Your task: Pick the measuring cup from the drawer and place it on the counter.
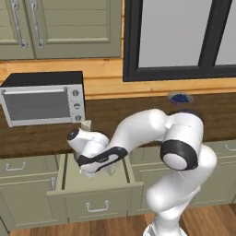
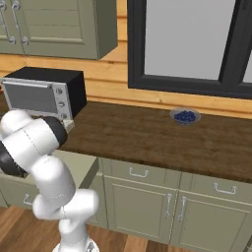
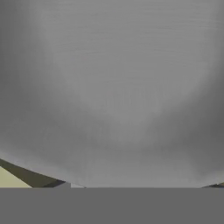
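Gripper sits down inside the open drawer, below the counter. I can't tell how wide the jaws stand; the arm hides them from the left base camera. Measuring cup presses grey and blurred right up against my hand camera, rim cut off. Pale drawer floor peeks out at lower left.

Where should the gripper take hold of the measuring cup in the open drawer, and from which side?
Probably from above, on the rim. The measuring cup sits down in the open drawer, whose walls block any sideways approach. In the hand view its round grey metal bowl faces the camera at very close range; the handle is out of sight, so the rim is the safer bet.
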{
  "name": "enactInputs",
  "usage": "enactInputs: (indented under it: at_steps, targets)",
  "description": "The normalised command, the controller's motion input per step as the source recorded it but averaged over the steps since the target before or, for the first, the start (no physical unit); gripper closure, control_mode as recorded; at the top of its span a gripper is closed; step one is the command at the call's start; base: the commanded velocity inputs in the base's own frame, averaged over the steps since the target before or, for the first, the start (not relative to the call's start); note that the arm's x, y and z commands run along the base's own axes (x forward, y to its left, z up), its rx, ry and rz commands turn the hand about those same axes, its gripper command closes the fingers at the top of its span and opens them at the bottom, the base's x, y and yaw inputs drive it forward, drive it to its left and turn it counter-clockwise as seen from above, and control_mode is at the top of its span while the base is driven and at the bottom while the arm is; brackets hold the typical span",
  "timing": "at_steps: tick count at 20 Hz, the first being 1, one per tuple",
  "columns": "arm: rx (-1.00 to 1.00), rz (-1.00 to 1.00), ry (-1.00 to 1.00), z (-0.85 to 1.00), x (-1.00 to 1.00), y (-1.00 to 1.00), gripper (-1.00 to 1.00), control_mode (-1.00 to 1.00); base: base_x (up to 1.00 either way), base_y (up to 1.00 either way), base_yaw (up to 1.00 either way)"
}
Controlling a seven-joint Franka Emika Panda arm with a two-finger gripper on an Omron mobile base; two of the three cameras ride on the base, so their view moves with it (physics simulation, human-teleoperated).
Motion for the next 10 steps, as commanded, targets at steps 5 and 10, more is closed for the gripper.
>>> enactInputs:
  at_steps: [5, 10]
  targets:
    - [0.15, -0.03, 0.00, 0.38, 0.00, -0.89, 1.00, -1.00, 0.00, 0.00, 0.00]
    - [0.29, -0.13, 0.00, 0.27, 0.16, -1.00, 1.00, -1.00, 0.00, 0.00, 0.00]
